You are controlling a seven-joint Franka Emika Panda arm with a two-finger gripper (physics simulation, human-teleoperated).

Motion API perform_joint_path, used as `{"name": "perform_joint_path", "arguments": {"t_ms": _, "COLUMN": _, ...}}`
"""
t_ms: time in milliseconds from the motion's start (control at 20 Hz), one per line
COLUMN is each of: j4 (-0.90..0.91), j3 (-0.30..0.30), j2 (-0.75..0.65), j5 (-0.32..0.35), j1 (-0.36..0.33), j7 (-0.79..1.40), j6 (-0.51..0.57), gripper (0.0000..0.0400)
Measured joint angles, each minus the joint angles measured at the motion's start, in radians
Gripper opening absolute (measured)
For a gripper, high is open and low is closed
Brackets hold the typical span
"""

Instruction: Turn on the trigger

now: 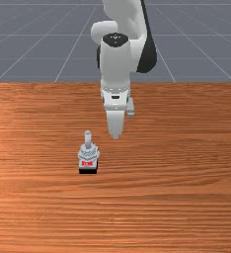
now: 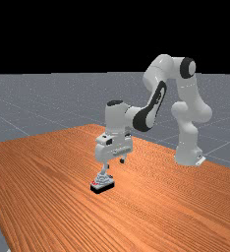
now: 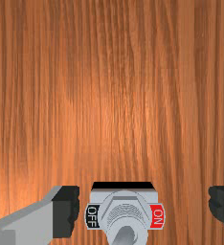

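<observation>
Where it sits on the table (image 1: pixel 186 148), the switch (image 1: pixel 88 152) is to the front view's left of the gripper (image 2: pixel 115 163). In the wrist view its lever (image 3: pixel 125 237) runs off the bottom edge, end cut off, while the red ON label (image 3: pixel 157 217) and black OFF label (image 3: pixel 92 216) read clearly; in the front view the red lettering blurs. Fingers (image 3: pixel 66 212) stand spread on either side, partly cut off, pinching nothing. In the far view one fingertip overlaps the lever; whether they touch, I cannot tell.
</observation>
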Motion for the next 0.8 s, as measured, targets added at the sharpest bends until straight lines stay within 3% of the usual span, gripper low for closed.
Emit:
{"name": "perform_joint_path", "arguments": {"t_ms": 250, "j4": -0.01, "j3": -0.009, "j2": -0.003, "j5": 0.005, "j1": 0.003, "j7": 0.043, "j6": 0.002, "gripper": 0.04}}
{"name": "perform_joint_path", "arguments": {"t_ms": 300, "j4": -0.146, "j3": -0.06, "j2": -0.064, "j5": 0.007, "j1": 0.023, "j7": 0.216, "j6": 0.083, "gripper": 0.0245}}
{"name": "perform_joint_path", "arguments": {"t_ms": 350, "j4": -0.244, "j3": -0.115, "j2": -0.093, "j5": 0.01, "j1": 0.03, "j7": 0.401, "j6": 0.125, "gripper": 0.015}}
{"name": "perform_joint_path", "arguments": {"t_ms": 400, "j4": -0.296, "j3": -0.165, "j2": -0.104, "j5": 0.02, "j1": 0.039, "j7": 0.599, "j6": 0.135, "gripper": 0.0092}}
{"name": "perform_joint_path", "arguments": {"t_ms": 550, "j4": -0.34, "j3": -0.262, "j2": -0.107, "j5": 0.093, "j1": 0.096, "j7": 1.186, "j6": 0.098, "gripper": 0.0021}}
{"name": "perform_joint_path", "arguments": {"t_ms": 650, "j4": -0.343, "j3": -0.281, "j2": -0.105, "j5": 0.128, "j1": 0.112, "j7": 1.346, "j6": 0.079, "gripper": 0.0008}}
{"name": "perform_joint_path", "arguments": {"t_ms": 800, "j4": -0.363, "j3": -0.287, "j2": -0.105, "j5": 0.147, "j1": 0.119, "j7": 1.412, "j6": 0.092, "gripper": 0.0002}}
